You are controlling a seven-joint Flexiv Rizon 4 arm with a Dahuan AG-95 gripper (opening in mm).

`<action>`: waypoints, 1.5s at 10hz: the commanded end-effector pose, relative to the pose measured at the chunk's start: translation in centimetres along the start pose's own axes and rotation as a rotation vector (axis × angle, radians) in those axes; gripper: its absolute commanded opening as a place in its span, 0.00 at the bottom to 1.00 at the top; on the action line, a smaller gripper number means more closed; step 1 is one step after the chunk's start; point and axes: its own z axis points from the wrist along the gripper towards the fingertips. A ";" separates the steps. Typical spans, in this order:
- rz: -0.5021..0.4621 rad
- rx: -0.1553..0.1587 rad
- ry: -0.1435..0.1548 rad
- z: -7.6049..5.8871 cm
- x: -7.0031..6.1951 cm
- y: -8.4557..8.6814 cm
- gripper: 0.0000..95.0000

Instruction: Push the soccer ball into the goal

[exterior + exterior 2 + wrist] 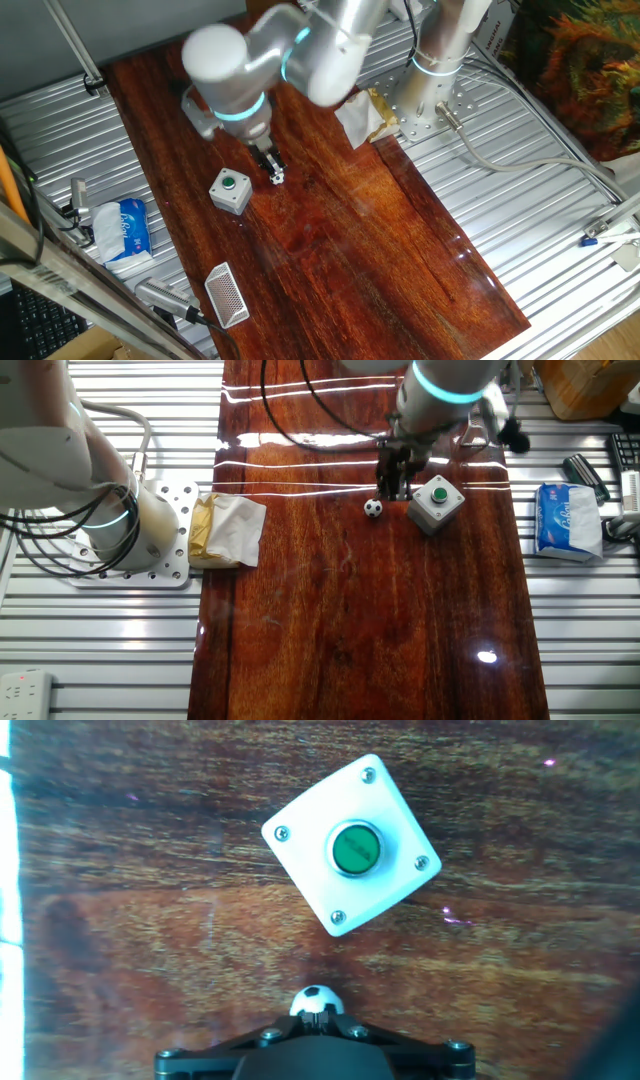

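While the hand (394,488) (fingers together, gripping nothing) stands over the worktop (370,610), the soccer ball (373,509) sits just beside its tips, the button box (436,503) nearby.

A grey square box with a round green button (231,190) sat on the dark red-brown wooden board (380,250), turned cornerwise to its edges. Its four corner screws showed in the hand view. At one edge of the board lay a crumpled white cloth over a yellow pad (226,530), beside a perforated metal base plate (168,530). A blue and white tissue pack (568,520) rested on the ribbed metal tabletop (560,230), off the board's other side.
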 end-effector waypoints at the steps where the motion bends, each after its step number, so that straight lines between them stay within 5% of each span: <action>1: -0.070 -0.029 -0.006 0.1 -0.1 0.2 0.00; 10: -0.114 -0.029 -0.007 0.1 -0.1 0.2 0.00; 12: -0.086 -0.031 -0.024 0.1 -0.1 0.2 0.00; 15: 0.045 -0.006 -0.001 0.1 -0.1 0.2 0.00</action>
